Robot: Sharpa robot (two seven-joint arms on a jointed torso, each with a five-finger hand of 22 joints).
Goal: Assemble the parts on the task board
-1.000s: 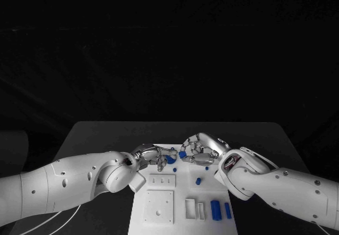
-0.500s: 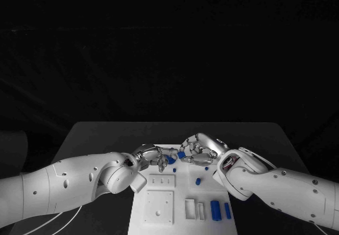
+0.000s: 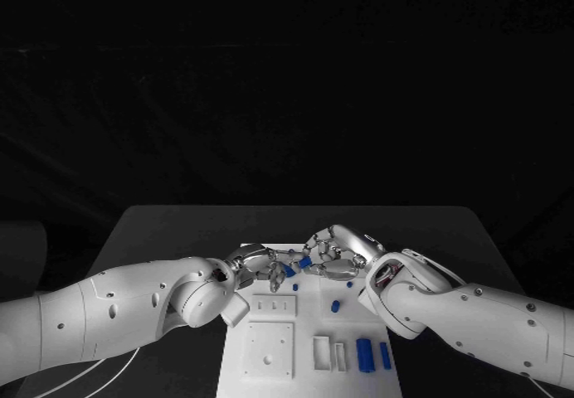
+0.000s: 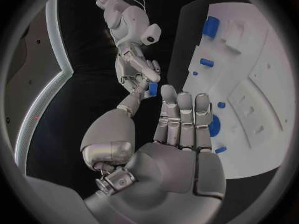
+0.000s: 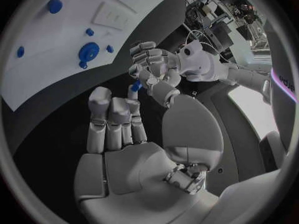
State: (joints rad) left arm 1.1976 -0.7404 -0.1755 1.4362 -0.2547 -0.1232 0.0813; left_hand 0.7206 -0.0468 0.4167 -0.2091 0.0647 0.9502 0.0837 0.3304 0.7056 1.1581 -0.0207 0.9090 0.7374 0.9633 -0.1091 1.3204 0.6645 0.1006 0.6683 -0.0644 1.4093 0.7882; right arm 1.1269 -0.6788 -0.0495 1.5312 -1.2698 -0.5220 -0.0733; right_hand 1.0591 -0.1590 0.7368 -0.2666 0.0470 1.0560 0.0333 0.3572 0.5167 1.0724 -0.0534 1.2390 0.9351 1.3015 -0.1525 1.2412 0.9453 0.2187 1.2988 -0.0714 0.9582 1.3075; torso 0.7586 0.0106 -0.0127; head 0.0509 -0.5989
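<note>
Above the far end of the white task board (image 3: 270, 352) my two hands meet. My right hand (image 3: 336, 254) pinches a small blue part (image 3: 306, 261) between thumb and a fingertip; the same part (image 5: 135, 87) shows in the right wrist view and again (image 4: 152, 88) in the left wrist view. My left hand (image 3: 263, 264) is close beside it with straight fingers (image 4: 181, 119) and nothing in it. A round blue part (image 5: 88, 51) with small blue pegs around it sits on the board's far end, under the hands.
Two long blue parts (image 3: 365, 355) lie at the board's near right beside white slots. A short blue part (image 3: 336, 307) lies mid-board, with small pegs (image 3: 297, 288) beyond it. Dark table (image 3: 167, 232) surrounds the board on all sides.
Both hands have stayed about where they were. The right hand still holds the blue part; the left hand is still close beside it.
</note>
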